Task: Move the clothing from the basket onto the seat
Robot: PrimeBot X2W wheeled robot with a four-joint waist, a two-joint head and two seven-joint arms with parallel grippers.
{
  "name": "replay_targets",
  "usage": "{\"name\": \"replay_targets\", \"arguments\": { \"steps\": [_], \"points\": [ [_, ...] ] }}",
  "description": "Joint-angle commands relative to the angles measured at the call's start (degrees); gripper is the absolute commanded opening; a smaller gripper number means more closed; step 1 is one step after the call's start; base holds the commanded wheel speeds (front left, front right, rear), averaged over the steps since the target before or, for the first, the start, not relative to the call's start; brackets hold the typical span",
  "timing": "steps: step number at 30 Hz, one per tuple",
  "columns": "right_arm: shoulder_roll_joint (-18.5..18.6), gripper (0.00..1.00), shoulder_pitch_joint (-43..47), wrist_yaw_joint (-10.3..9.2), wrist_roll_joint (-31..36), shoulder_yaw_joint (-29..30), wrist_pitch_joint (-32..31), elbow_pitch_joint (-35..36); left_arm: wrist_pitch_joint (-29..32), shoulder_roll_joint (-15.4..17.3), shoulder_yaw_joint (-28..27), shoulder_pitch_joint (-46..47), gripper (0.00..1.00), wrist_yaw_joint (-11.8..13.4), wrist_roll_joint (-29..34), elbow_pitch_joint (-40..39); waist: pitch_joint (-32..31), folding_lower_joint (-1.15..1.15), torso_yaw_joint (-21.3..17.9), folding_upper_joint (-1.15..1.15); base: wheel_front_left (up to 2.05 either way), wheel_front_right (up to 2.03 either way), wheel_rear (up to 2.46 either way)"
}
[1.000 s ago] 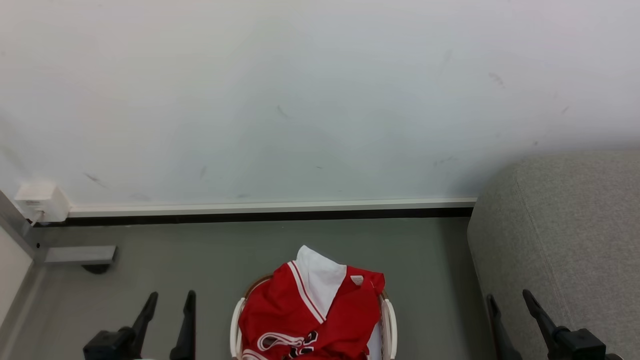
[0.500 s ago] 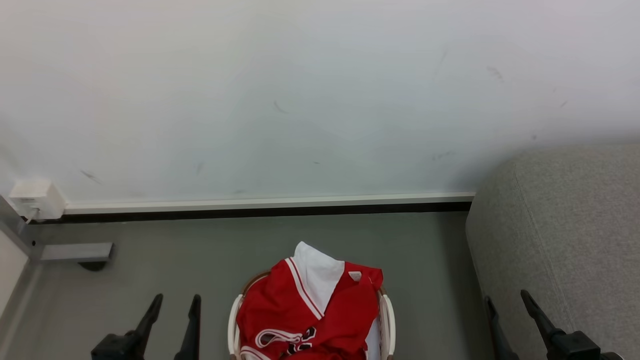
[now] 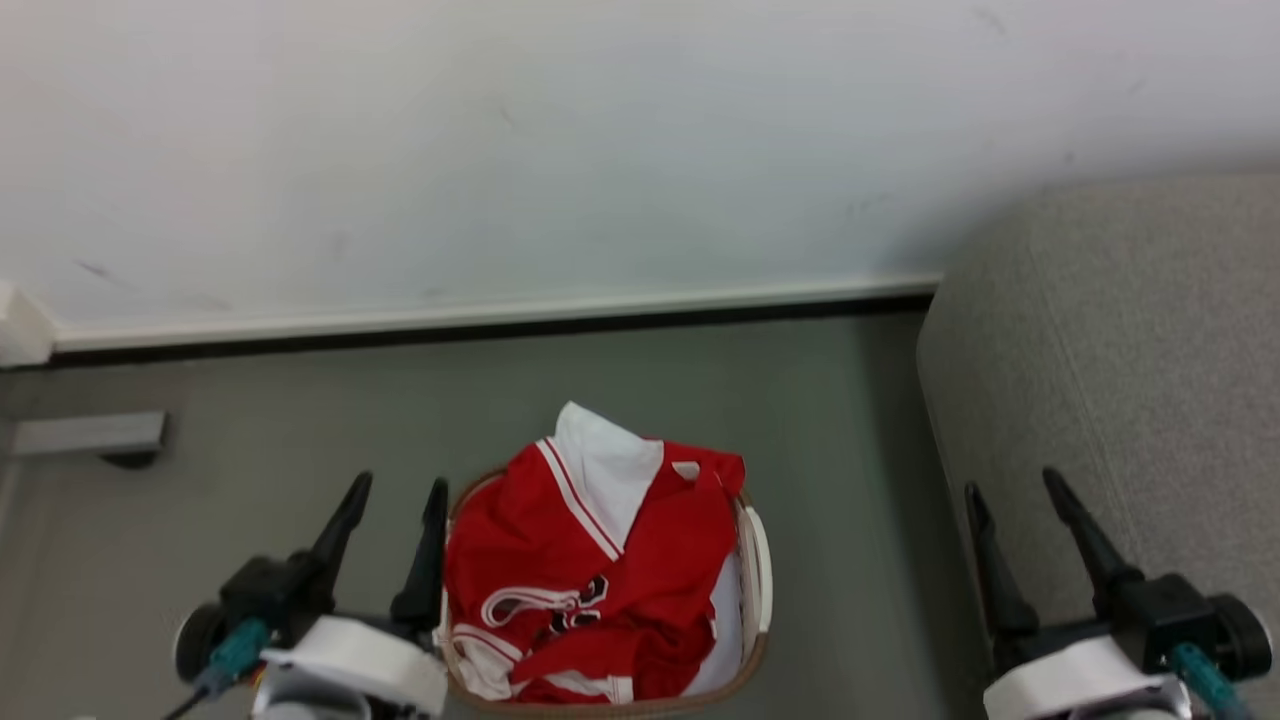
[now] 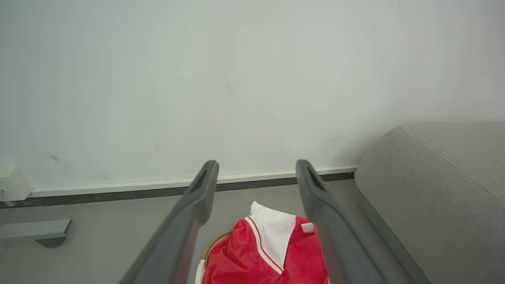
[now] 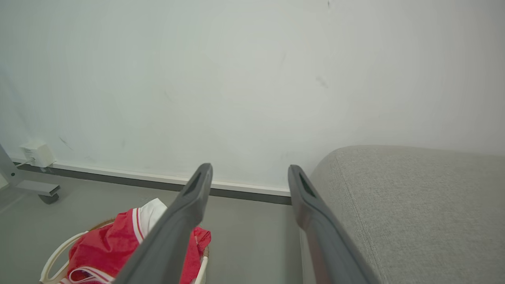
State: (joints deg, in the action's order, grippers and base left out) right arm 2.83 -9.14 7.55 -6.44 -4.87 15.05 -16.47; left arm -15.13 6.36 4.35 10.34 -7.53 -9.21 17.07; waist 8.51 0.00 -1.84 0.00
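Head view showed my left tool [image 3: 398, 485] and right tool [image 3: 1012, 483] low and near, fingers pointing toward the far wall [image 3: 600, 150], both spread open, holding nothing. The red clothing [image 3: 590, 560] lay heaped in the one oval basket [image 3: 760, 560], long axis left-to-right, between them on the floor [image 3: 250, 380]; one grey seat [image 3: 1120, 380] stood right.

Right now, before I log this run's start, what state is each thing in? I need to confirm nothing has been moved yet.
clothing, heaped in the basket, draped over its far rim, not gripped.
basket, upright on the floor, full.
seat, no clothing on the part in view.
left gripper, open, holding nothing, beside the basket's left side.
right gripper, open, holding nothing, by the seat's edge.
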Motion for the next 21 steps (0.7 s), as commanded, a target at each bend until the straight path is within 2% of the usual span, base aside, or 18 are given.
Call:
{"name": "replay_targets", "arguments": {
  "steps": [1,7,8,14,21],
  "points": [
    [0.11,1.00,-1.84,-0.12,0.41,0.35,0.20,1.14,-0.04,0.67,1.36,2.53,1.00,0.10,-1.23,0.68,4.97,0.00,-1.98,0.00,0.00,0.00,0.00],
    [0.09,1.00,-6.92,-0.12,1.06,0.15,0.17,5.67,-0.04,2.69,8.09,11.87,1.00,0.10,-3.52,4.73,14.04,0.00,-4.49,0.00,0.00,0.00,0.00],
    [0.09,1.00,-6.92,-0.12,1.06,0.15,0.17,5.67,-0.04,2.69,8.09,11.87,1.00,0.10,-3.52,4.73,14.04,0.00,-4.49,0.00,0.00,0.00,0.00],
    [0.07,1.00,-11.30,-0.12,1.47,-0.88,0.10,10.29,-0.04,4.94,14.57,22.03,1.00,0.09,-5.40,11.79,22.76,0.00,-7.04,0.00,0.00,0.00,0.00],
    [0.07,1.00,-14.67,-0.12,1.21,-2.21,0.10,14.62,-0.04,5.91,20.88,30.91,1.00,0.10,-8.74,20.17,30.43,0.00,-9.07,0.00,0.00,0.00,0.00]
  ]
}}
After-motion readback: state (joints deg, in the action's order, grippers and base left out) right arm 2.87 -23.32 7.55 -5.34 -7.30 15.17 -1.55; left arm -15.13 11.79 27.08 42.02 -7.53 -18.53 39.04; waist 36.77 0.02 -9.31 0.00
